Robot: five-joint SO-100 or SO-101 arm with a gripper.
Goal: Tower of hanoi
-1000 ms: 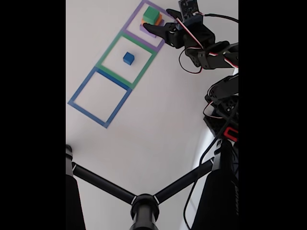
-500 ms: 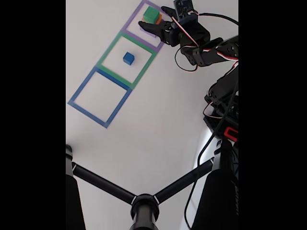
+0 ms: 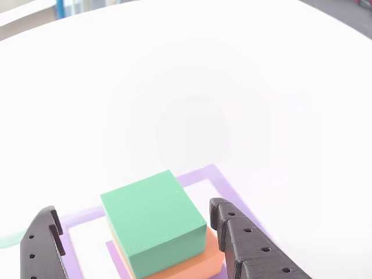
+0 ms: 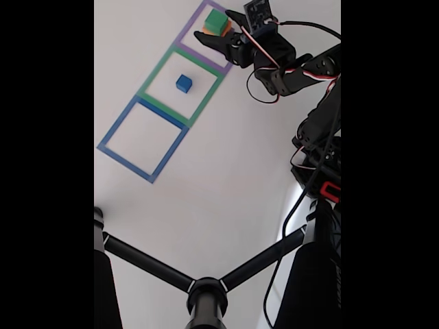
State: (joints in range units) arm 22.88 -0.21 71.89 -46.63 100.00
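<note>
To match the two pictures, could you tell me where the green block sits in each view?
Other view: green block at bottom centre, on the orange block, between the open gripper fingers.
Fixed view: green block at the top, beside the gripper.
Shared landmark: the purple outline around the stack.

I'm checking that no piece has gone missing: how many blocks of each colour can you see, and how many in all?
Green block: 1
Orange block: 1
Purple block: 1, showing as just a sliver under the orange one
Blue block: 1
Total: 4
</note>
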